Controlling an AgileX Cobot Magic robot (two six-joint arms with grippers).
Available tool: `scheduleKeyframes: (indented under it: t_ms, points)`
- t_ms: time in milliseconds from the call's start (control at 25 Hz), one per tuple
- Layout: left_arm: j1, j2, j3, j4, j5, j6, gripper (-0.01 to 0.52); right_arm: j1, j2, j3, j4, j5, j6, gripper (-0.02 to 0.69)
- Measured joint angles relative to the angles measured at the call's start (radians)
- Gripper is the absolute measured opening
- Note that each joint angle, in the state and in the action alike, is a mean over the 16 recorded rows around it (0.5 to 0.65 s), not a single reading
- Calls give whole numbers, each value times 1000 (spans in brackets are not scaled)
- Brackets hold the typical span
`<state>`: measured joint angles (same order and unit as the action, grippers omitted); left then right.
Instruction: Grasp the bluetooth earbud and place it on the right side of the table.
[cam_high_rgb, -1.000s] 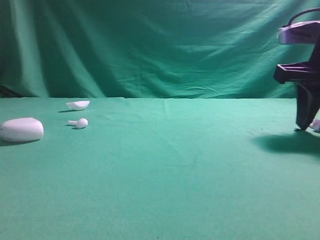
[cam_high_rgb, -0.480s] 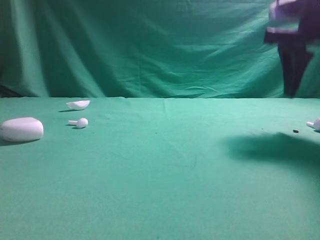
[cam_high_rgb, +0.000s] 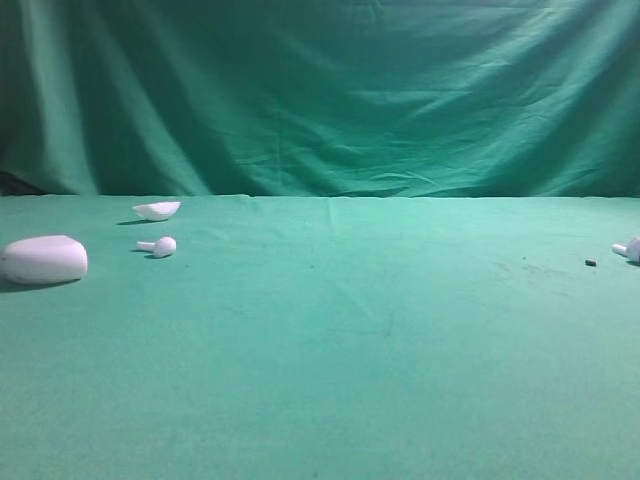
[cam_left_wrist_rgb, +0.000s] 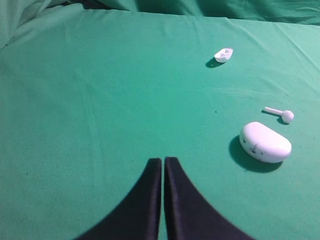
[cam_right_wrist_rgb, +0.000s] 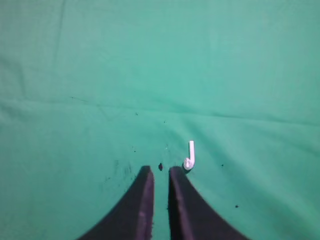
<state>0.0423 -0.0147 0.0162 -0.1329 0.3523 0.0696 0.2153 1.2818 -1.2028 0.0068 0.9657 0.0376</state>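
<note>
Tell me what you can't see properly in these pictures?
- Right earbud: cut off by the high view's right edge.
- Black speck beside it: too small to identify.
- Both arms: outside the high view.
- Left gripper, right gripper: only the fingertips show; the bottom edge cuts the rest.

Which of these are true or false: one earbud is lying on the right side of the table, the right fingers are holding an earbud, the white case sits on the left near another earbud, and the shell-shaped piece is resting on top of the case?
1. One bluetooth earbud lies on the right side of the table. True.
2. The right fingers hold an earbud. False: nothing is between them; the earbud lies on the cloth just beyond their tips.
3. The white case sits on the left near a second earbud. True.
4. The shell-shaped piece rests on top of the case. False: it lies on the cloth apart from the case, farther back.
5. The left fingers stand wide open. False: they are together.
</note>
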Motion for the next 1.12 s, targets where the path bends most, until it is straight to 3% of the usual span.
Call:
scheduleKeyframes:
  t_ms: [160,280,560,1120]
  points:
    - [0,0,0,0,0,0,0,0,-178,-1,12,69,1,26]
    - [0,0,0,0,0,0,0,0,-301,1,17,109,1,3]
    - [0,0,0,0,0,0,0,0,-569,57,20,136,0,0]
    - [0,0,0,0,0,0,0,0,-1056,365,25,-4,13,0]
